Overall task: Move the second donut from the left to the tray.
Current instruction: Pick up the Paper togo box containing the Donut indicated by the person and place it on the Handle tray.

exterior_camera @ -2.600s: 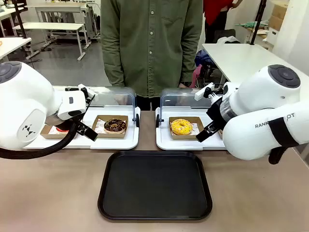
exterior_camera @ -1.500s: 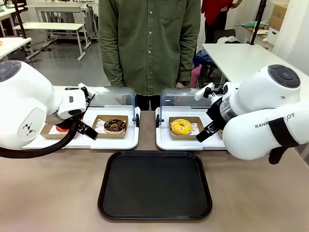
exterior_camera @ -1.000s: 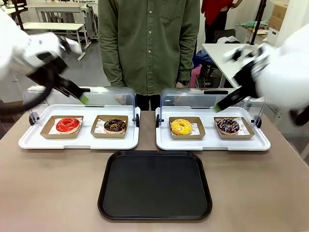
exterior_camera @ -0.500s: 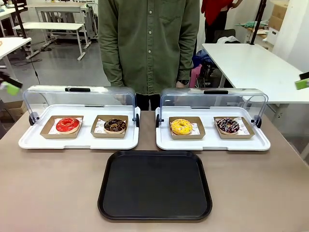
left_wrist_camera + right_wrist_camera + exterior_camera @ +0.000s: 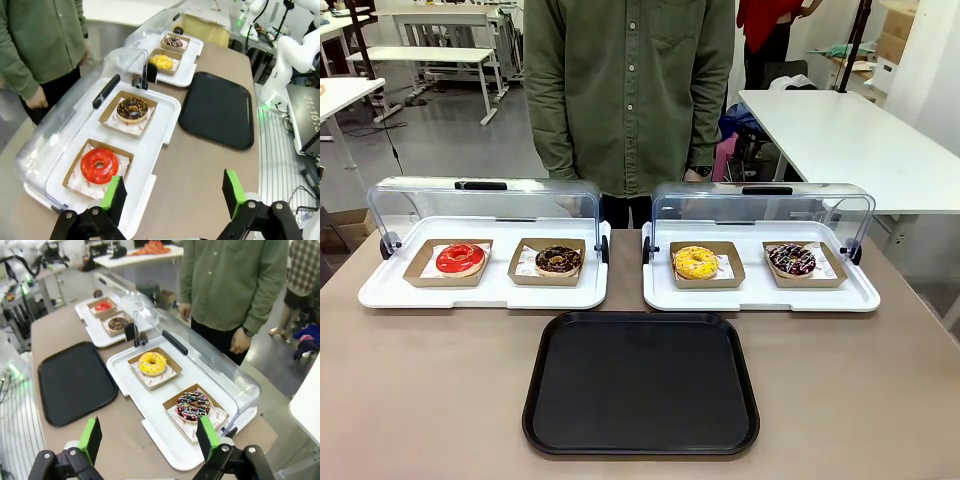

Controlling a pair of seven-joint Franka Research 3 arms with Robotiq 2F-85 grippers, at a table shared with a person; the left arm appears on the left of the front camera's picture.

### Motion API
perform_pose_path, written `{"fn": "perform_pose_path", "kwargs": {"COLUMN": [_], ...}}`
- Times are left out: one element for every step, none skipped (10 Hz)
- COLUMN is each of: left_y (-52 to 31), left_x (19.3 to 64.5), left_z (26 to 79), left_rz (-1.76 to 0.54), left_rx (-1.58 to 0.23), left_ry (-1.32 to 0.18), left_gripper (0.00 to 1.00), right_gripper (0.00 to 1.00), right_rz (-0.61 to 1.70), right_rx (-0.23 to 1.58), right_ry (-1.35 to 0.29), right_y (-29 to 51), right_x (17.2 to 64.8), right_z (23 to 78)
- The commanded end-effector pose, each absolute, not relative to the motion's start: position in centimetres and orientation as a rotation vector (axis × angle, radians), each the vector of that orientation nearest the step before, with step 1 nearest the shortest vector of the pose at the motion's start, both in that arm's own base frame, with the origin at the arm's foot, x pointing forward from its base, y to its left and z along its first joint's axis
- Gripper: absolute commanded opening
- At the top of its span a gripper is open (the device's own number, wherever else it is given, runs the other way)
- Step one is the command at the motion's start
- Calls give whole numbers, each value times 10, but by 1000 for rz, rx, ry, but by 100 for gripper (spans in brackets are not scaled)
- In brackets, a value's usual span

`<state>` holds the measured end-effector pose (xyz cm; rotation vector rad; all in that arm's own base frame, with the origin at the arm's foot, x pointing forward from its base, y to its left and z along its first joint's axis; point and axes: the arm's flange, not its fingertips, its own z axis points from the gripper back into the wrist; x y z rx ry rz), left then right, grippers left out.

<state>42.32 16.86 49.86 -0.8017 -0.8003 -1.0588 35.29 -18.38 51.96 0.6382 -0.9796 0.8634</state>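
The second donut from the left (image 5: 558, 260) is chocolate-brown with light sprinkles. It lies in a small brown box on the left white tray, to the right of a red-iced donut (image 5: 460, 258). The black tray (image 5: 640, 385) lies in front of both white trays. In the left wrist view my left gripper (image 5: 174, 195) hangs open high above the table's left end, with the chocolate donut (image 5: 132, 109) and the black tray (image 5: 217, 109) beyond it. My right gripper (image 5: 149, 439) is open above the right end, far from the chocolate donut (image 5: 118, 323) and the black tray (image 5: 75, 381).
The right white tray (image 5: 760, 295) holds a yellow donut (image 5: 695, 262) and a dark drizzled donut (image 5: 792, 260). Both clear domed lids (image 5: 485, 200) stand tilted open at the back. A person in a green shirt (image 5: 630, 90) stands at the far edge, hands at their sides.
Both arms, which hung low over the white trays, have swung up and outward. Their last green fingertips have left the front view's edges. Donuts and trays have not moved.
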Motion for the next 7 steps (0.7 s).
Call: {"fn": "perform_pose_path", "kwargs": {"left_y": [166,164,162,166,165,163,163], "left_x": [419,417,415,415,420,422,421], "left_z": [502,501,501,500,498,496,499], "left_rz": [-1088,-1094,-1101,-1097,-1095,-1083,-1035], "left_rx": [-785,-768,-756,-754,-754,-744,-726], "left_ry": [-847,-872,-881,-881,-876,-865,-851], "left_gripper": [100,100,100,100,100,100,100], "right_gripper": [100,100,100,100,100,100,100], "right_rz": [872,867,864,856,852,846,855], "right_rx": [675,682,690,696,689,681,680], "right_ry": [-1001,-1014,-1029,-1035,-1036,-1031,-1029], "right_y": [-193,-196,-197,-199,-201,-202,-199], "right_x": [352,348,343,340,339,338,337], "right_z": [517,516,516,515,516,516,516]}}
